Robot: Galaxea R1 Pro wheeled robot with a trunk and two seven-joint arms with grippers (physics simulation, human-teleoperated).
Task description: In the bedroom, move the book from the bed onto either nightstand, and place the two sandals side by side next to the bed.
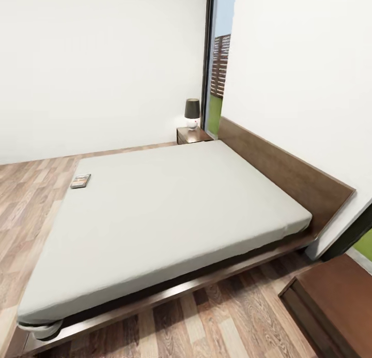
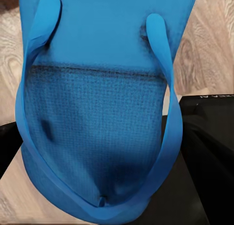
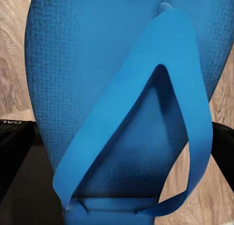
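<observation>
The book (image 1: 80, 181) lies flat on the bed (image 1: 170, 213), near the mattress's far foot-end corner by the plank floor (image 1: 31, 192). A nightstand (image 1: 192, 135) stands beyond the bed's far side at the headboard (image 1: 289, 172), a lamp (image 1: 192, 113) on it. Another dark cabinet (image 1: 336, 301) is cut off at the near right.

In the left wrist view a blue sandal (image 2: 105, 117) sits right up against the camera, straps facing it, with black gripper parts (image 2: 204, 152) showing at its sides. The jaws are hidden behind the sole — I cannot tell whether that claw is clenched or released.

The right wrist view is alike: the other sandal (image 3: 122, 103) close before the lens, black parts (image 3: 19, 156) at either side, fingertips covered, so the grip cannot be told there either.
</observation>
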